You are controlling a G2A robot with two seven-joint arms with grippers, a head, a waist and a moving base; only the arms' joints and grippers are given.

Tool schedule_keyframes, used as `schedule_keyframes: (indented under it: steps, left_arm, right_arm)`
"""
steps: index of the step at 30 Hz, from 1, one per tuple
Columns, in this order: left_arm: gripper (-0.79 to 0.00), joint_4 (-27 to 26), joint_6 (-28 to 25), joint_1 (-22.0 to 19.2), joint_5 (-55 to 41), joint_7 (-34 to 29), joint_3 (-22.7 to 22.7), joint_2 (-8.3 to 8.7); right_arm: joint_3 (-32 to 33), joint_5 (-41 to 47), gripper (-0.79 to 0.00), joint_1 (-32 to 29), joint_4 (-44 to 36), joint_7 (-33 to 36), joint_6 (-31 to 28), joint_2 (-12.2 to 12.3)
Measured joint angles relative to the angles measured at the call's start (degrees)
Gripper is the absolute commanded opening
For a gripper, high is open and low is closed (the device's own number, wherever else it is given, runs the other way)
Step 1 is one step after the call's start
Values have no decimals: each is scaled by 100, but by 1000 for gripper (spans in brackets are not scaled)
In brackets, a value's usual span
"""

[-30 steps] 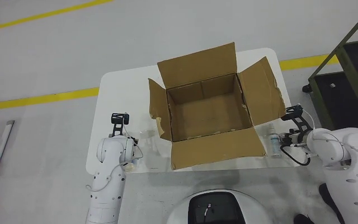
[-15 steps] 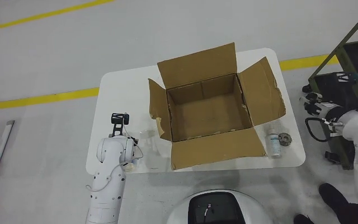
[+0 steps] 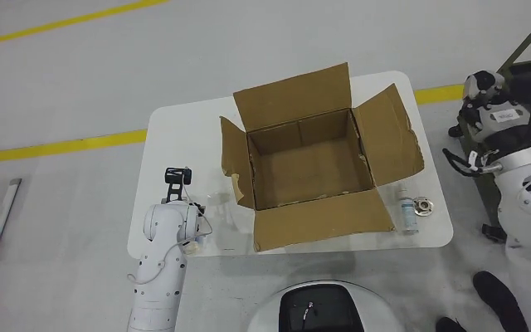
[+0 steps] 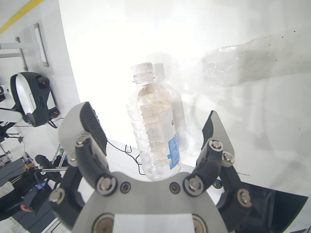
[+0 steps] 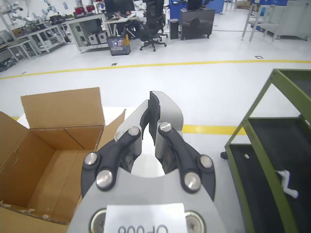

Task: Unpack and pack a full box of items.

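The open cardboard box (image 3: 309,166) stands empty in the middle of the white table (image 3: 191,133); it also shows in the right wrist view as the box (image 5: 51,151). My left gripper (image 4: 149,111) is open at the table's near left. A clear water bottle (image 4: 153,122) rests between its fingers, and neither pad touches it. My right gripper (image 5: 152,103) is shut on nothing. It is held high beyond the table's right edge, where the top view shows the right arm (image 3: 494,116). A small white bottle (image 3: 404,209) and a small round thing (image 3: 425,205) lie right of the box's front flap.
A crumpled clear plastic bag (image 4: 243,64) lies on the table beyond the water bottle. A green cart (image 5: 264,132) stands right of the table, close to my right arm, with a small white thing (image 5: 286,180) on its shelf. The box's four flaps spread outward.
My right arm has lifted from beside the small white bottle and swung off past the table's right edge. A small round thing now lies where its gripper was. The left arm stayed put.
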Motion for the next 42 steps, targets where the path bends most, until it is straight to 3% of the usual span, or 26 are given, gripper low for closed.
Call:
schedule_keyframes:
  steps: [6,11,17,23,27,33,42]
  left_arm:
    - [0,0,0,0,0,0,0,0]
    - [0,-13,0,28,-32,56,-19,0]
    - [0,-522,151,268,362,753,-195,34]
    - [0,-1349,1144,824,1617,2320,-190,45]
    - [0,-1923,1121,1086,1148,2884,-333,24]
    - [0,-2609,714,1130,326,3084,-496,0]
    - [0,-2603,736,735,-412,3146,-474,-57]
  right_arm:
    - [-726,-231,-785,77,208,-321,151,-49]
    - [-756,-211,-785,78,215,-320,177,-53]
    - [-756,-212,-785,78,215,-320,176,-52]
    - [-756,-212,-785,78,215,-320,176,-52]
    - [-756,-212,-785,78,215,-320,176,-52]
    - [-756,-212,-785,78,215,-320,176,-52]
    - [-756,-212,-785,78,215,-320,176,-52]
